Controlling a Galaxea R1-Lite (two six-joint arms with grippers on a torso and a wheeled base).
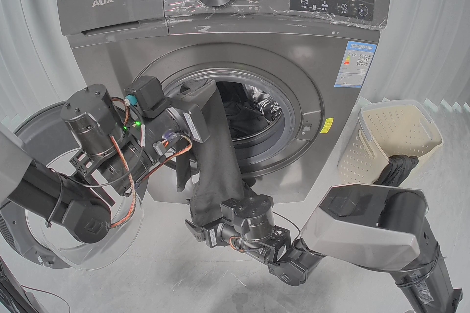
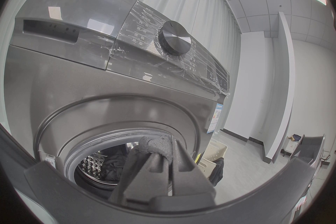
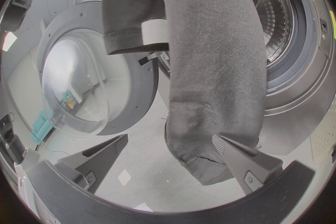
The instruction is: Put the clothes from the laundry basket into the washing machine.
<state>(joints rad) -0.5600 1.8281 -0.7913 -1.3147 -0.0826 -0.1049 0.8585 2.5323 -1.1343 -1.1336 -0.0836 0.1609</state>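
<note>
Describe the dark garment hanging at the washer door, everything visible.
The dark garment is a long, dark grey, felt-like knit with a stitched hem and a pale tag. It hangs limp before the open washing machine, pinched at its top by the left gripper; its lower end droops into the open right gripper.

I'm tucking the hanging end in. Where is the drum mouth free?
Free: the right half of the drum mouth, between the dark garment and the gasket. Crowded: the left half, where the left end effector grips the garment; the right end effector is open below.
</note>
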